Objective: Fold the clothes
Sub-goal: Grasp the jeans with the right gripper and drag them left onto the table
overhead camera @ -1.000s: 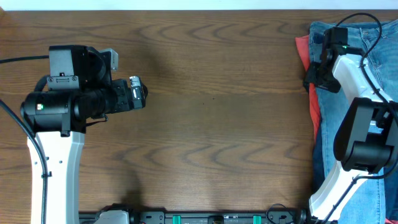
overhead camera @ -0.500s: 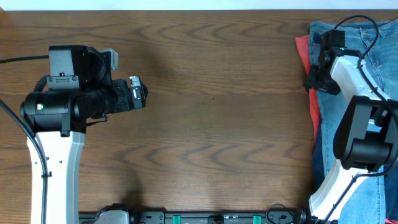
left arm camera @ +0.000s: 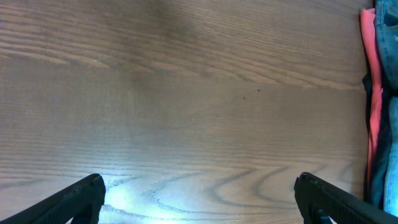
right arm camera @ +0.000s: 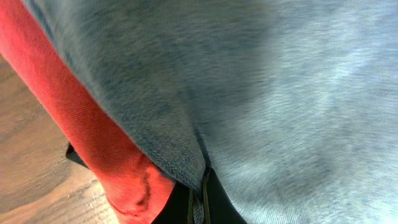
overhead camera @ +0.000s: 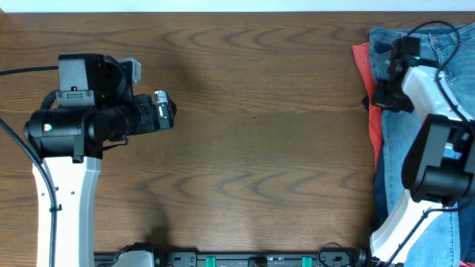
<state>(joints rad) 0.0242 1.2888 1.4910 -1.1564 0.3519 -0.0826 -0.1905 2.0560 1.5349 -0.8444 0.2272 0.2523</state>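
Worktop: brown wood (overhead camera: 260,133) with wavy grain. The clothes lie in a pile at its right edge.
Jeans: light-blue denim jeans (overhead camera: 391,141) sit on top of the pile. They run along the right edge from the far side toward the near side.
T-shirt: a coral-red T-shirt (overhead camera: 361,61) lies under the jeans. Only its edge pokes out on the side that faces the middle of the worktop.
Dark cloth: a dark navy garment (left arm camera: 371,180) peeks out low in the pile, beside the red edge. Very little of it shows.
Left arm: it stands over the left side of the worktop, well apart from the pile, and points toward the clothes.
Left gripper: the left gripper (left arm camera: 199,186) hangs above bare wood and holds nothing.
Left fingers: the 2 black fingers (left arm camera: 84,196) are spread wide apart, 1 in each bottom corner of the left wrist view.
Right arm: it reaches over the pile from the near right side.
Right gripper: the right gripper (overhead camera: 384,95) is down at the edge of the pile, where the jeans meet the red cloth.
Right wrist view: it is filled with blue denim very close up, with red cloth to the left and a bit of wood in the corner.
Right fingers: they are together. A dark shape sits at the bottom of that view.
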